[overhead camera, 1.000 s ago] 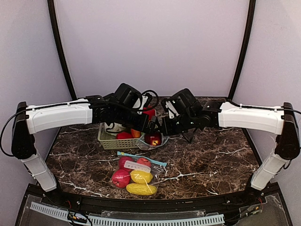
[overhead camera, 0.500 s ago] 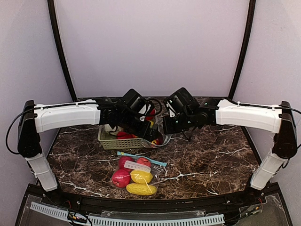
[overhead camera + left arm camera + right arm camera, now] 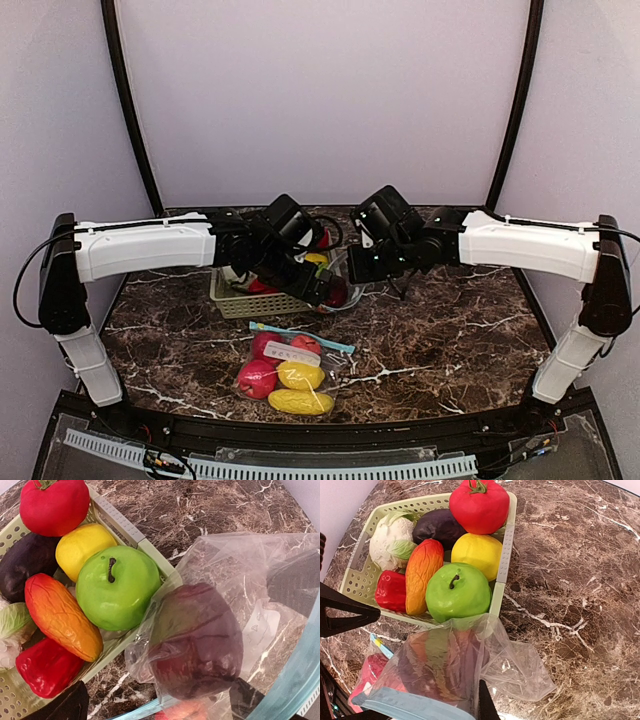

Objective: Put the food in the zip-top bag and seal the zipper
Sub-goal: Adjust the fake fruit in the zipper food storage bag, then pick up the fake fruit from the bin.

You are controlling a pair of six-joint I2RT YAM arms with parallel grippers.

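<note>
A clear zip-top bag (image 3: 470,670) with a blue zipper strip (image 3: 405,707) lies open beside the basket, with a dark red fruit (image 3: 197,640) inside it. My right gripper (image 3: 482,711) is shut on the bag's rim and holds the mouth up. My left gripper (image 3: 155,706) is open, and its fingers straddle the dark red fruit through the plastic. More food fills the pale green basket (image 3: 504,550): a red tomato (image 3: 479,505), a yellow lemon (image 3: 476,554), a green apple (image 3: 457,592), a dark eggplant (image 3: 437,526), an orange piece (image 3: 422,572), a red pepper (image 3: 390,590) and a pale cabbage (image 3: 390,540).
A second bag (image 3: 285,375) holding red and yellow food lies near the table's front edge, its blue zipper (image 3: 300,337) towards the basket. Both arms meet over the table's middle (image 3: 340,275). Dark marble table (image 3: 450,340) stretches right of the bags.
My left gripper has moved right and down over the held bag and now covers the red fruit. The right gripper drew slightly back with the rim.
</note>
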